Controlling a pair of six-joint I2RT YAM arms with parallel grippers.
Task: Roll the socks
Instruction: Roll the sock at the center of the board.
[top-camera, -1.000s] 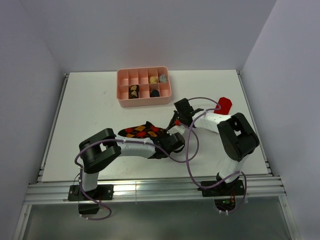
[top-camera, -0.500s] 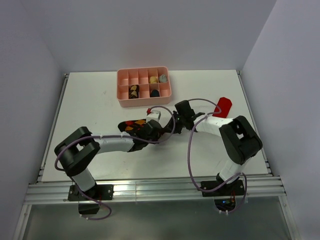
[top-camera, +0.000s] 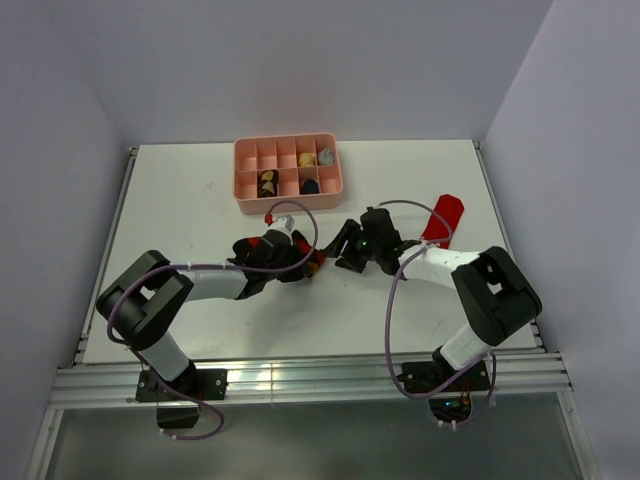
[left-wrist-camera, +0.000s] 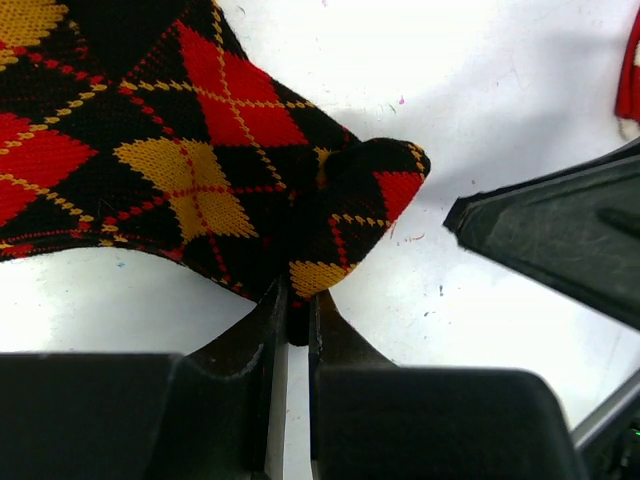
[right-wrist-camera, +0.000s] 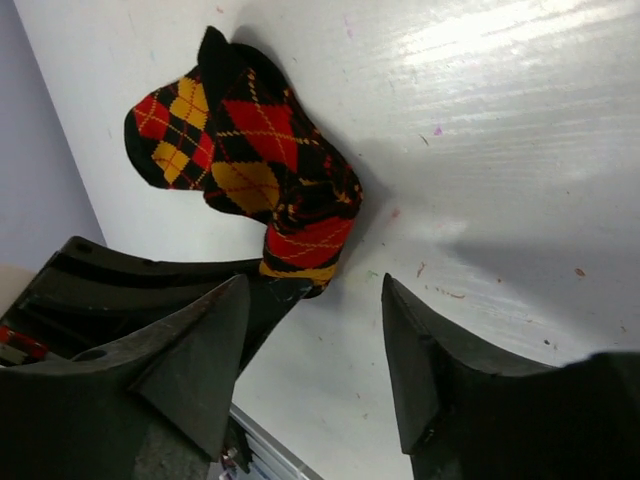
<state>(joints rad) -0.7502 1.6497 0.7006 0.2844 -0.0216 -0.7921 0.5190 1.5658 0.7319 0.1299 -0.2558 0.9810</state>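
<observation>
At mid-counter, the left claw pinches the edge of the argyle sock, its jaws nearly closed with a fold of black knit between them. The sock, black with red and yellow diamonds, lies bunched on the counter just ahead of that claw, its nearest corner doubled over on itself. The right claw faces the sock from the opposite side, jaws spread wide and gripping nothing. The pinched end of the sock lies just beyond its fingertips. From above, the two claws sit near each other with the sock between them. A red sock lies on the counter behind the right claw, well apart from it. A pink tray stands farther out, beyond both claws, with small items in several compartments.
</observation>
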